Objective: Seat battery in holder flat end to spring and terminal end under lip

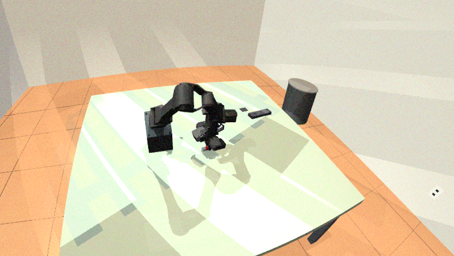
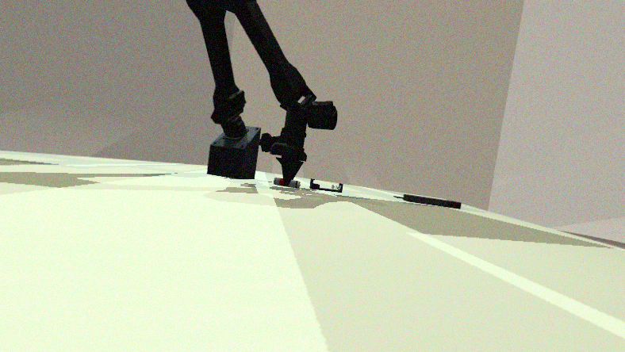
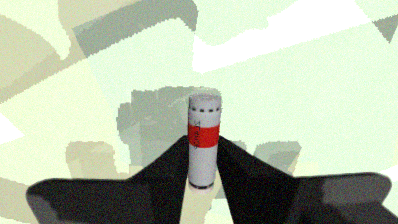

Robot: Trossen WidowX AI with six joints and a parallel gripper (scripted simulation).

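The exterior view is showing the holder (image 2: 326, 189), its battery bed standing unfilled near the battery (image 2: 279, 181) (image 3: 203, 160) (image 1: 204, 148); the wrist view is leaving the holder out but revealing the tool (image 1: 208, 147) (image 2: 286, 184) (image 3: 201, 141) clamping both sides of the battery, which is lying low over the counter (image 1: 254, 216) (image 2: 174, 262) (image 3: 300, 105).

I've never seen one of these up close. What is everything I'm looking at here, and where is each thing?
Battery: one, white with red band, between the gripper's fingers
Holder: one, black-framed, beside the battery
Bar: one, black, tabletop
Small flat square: one, dark, near the bar
Table: one, pale green, under the arm
Cylinder: one, dark with grey top, beyond the table
Wall plate: one, white, right
Arm: one, black, on dark base
Gripper: one, black, shut on the battery
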